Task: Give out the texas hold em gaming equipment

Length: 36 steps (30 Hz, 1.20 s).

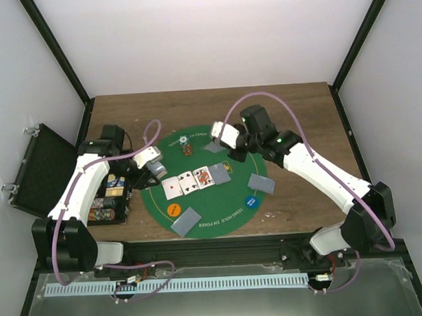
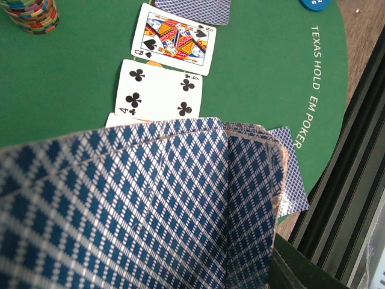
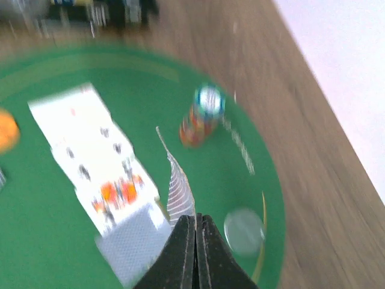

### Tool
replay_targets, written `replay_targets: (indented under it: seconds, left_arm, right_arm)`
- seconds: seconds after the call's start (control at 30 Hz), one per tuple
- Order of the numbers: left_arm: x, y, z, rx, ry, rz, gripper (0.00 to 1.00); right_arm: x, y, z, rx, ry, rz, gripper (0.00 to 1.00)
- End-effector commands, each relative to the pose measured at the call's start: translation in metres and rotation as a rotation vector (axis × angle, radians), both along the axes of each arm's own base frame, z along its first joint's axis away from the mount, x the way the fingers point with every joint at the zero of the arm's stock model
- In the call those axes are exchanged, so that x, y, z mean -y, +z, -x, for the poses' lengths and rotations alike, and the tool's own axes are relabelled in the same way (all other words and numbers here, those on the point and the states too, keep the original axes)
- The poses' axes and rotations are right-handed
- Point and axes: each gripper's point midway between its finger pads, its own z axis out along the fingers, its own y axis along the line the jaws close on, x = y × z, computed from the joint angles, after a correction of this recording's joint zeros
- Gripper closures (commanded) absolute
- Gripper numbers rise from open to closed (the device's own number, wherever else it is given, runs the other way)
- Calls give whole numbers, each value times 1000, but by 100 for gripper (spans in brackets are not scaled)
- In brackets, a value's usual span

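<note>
Round green felt mat (image 1: 230, 198), lattice-backed cards (image 2: 150, 211), ribbed chip stack (image 2: 35, 14)

Blue-backed cards (image 2: 138, 205) up close; 4 clubs (image 2: 159, 90), Q spades (image 2: 174, 39) on grn mat (image 2: 60, 78).

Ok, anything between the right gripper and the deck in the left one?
Yes: the chip stack stands roughly between the right gripper, shut on a card, and the deck in the left gripper. The face-up cards lie flat on the near side.

Three face-up cards (image 1: 196, 179) are laid in a row near a chip stack (image 1: 187, 146), blue-backed cards (image 1: 186, 220) are dealt around, and a deck (image 2: 150, 211) is held.
</note>
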Motion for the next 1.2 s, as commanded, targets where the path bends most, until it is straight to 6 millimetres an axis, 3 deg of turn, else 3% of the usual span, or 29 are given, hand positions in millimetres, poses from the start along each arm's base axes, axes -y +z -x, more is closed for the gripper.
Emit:
replay_targets:
  seconds: [0.0,0.07,0.2,0.43,0.77,1.17]
  left_arm:
    - [4,6,0,25,-7,39,55]
    - [4,6,-1,22,-3,39,55]
    - [4,6,0,20,-2,38,55]
    - [3,3,2,20,-6,31,54]
    - [3,5,0,23,-1,33,54]
    - [2,6,0,21,0,29,54]
  right_arm:
    - [72,-90,4,165,130,621,99]
    - [87,-107,2,137,159,713,99]
    - [93,-121,-3,34,191,766,99]
    - [87,-147,5,1,292,770,99]
    - [76,-185,-13,70,371,803,99]
    - [72,-204,-36,130,357,846,99]
